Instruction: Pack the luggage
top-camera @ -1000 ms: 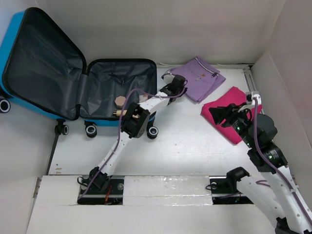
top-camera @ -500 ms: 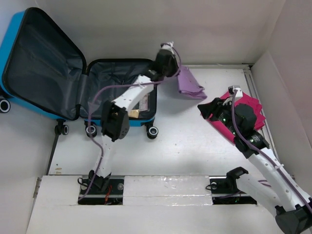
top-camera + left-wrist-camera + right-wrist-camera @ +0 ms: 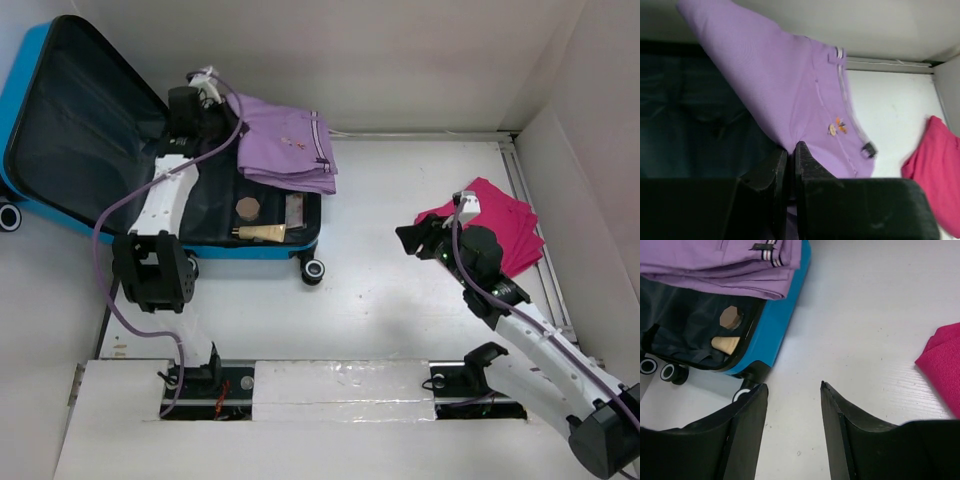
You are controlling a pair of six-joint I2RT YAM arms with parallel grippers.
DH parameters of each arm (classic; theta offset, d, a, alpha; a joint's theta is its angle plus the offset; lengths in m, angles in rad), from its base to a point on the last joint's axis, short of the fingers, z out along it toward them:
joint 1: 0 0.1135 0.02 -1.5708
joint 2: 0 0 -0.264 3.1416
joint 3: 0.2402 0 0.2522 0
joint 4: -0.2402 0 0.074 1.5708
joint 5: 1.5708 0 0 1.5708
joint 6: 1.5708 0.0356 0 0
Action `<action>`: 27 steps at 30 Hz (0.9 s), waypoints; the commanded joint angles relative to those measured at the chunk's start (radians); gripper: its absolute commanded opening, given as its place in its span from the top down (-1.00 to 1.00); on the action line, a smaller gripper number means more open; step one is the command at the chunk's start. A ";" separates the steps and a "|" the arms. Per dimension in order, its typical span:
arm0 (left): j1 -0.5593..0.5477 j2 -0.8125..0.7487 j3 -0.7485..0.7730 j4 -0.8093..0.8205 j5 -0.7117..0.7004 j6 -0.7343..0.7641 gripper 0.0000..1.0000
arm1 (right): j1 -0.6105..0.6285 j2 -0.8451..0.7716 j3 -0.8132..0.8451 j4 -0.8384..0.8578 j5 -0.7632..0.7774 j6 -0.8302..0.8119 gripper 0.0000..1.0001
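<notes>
The blue suitcase (image 3: 262, 249) lies open at the back left, its lid (image 3: 80, 130) raised and its dark grey lining showing. My left gripper (image 3: 212, 112) is shut on a folded purple garment (image 3: 288, 145) and holds it over the suitcase's base half; in the left wrist view the cloth (image 3: 790, 95) is pinched between my fingers (image 3: 790, 152). A tan tube (image 3: 262, 232) and a round brown lid (image 3: 247, 206) lie inside. My right gripper (image 3: 792, 387) is open and empty above the table, left of a folded pink garment (image 3: 495, 225).
The suitcase's black wheels (image 3: 312, 270) stick out at its front edge. White walls close in the table at the back and right. The suitcase's blue edge (image 3: 775, 325) shows in the right wrist view, with the pink cloth (image 3: 942, 365) at the right.
My left gripper has carried the purple garment from the back middle of the table leftward to above the suitcase. My right arm has swung left, away from the pink garment.
</notes>
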 commanded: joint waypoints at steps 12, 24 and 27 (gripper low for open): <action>0.195 0.062 -0.239 0.139 0.105 0.054 1.00 | 0.017 0.004 0.010 0.098 0.040 0.010 -0.04; 0.217 -0.062 -0.349 0.099 -0.479 -0.100 0.31 | 0.017 0.035 0.019 0.077 0.074 0.010 -0.07; 0.174 -0.146 -0.349 0.102 -0.524 -0.144 -0.24 | 0.017 0.026 0.019 0.065 0.089 0.010 -0.09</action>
